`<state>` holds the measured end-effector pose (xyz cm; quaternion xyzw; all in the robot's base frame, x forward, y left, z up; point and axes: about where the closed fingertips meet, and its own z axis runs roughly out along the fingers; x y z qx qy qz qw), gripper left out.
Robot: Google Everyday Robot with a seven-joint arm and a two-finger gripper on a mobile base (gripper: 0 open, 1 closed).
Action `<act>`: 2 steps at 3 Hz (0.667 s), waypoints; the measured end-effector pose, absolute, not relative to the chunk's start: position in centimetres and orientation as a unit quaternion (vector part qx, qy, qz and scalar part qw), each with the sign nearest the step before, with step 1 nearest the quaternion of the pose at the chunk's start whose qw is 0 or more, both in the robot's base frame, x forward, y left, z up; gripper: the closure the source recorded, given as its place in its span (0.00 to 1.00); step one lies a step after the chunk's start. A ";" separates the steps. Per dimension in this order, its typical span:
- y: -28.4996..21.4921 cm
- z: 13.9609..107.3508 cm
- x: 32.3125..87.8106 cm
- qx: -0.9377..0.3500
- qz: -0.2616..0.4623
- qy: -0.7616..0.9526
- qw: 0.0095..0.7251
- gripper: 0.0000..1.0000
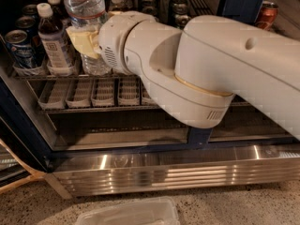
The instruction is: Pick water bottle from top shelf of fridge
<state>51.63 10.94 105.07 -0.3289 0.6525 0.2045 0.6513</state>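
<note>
My gripper (83, 40) is at the upper left, at the front of the fridge (28, 139), with its pale yellow fingers (75, 37) shut around the water bottle (85, 4). The bottle's clear ribbed upper part and pale label band show above the fingers. More clear ribbed plastic (96, 64) shows below the fingers at the level of the top shelf (47, 76); I cannot tell if it is the same bottle. My bulky white arm (197, 64) hides the middle and right of the shelf.
A white-capped bottle of dark liquid (54, 39) and a blue can (19, 48) stand left of the gripper. A red can (266, 13) is beyond the dark blue post (243, 1). Below are a rack of bare trays (93, 93), the steel base panel (178, 170) and a clear tub (129, 213) on the floor.
</note>
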 end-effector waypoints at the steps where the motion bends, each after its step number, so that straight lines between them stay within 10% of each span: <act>1: 11.5 103.8 49.2 -0.337 0.217 0.659 0.637 1.00; 2: 12.0 102.8 45.7 -0.347 0.241 0.661 0.620 1.00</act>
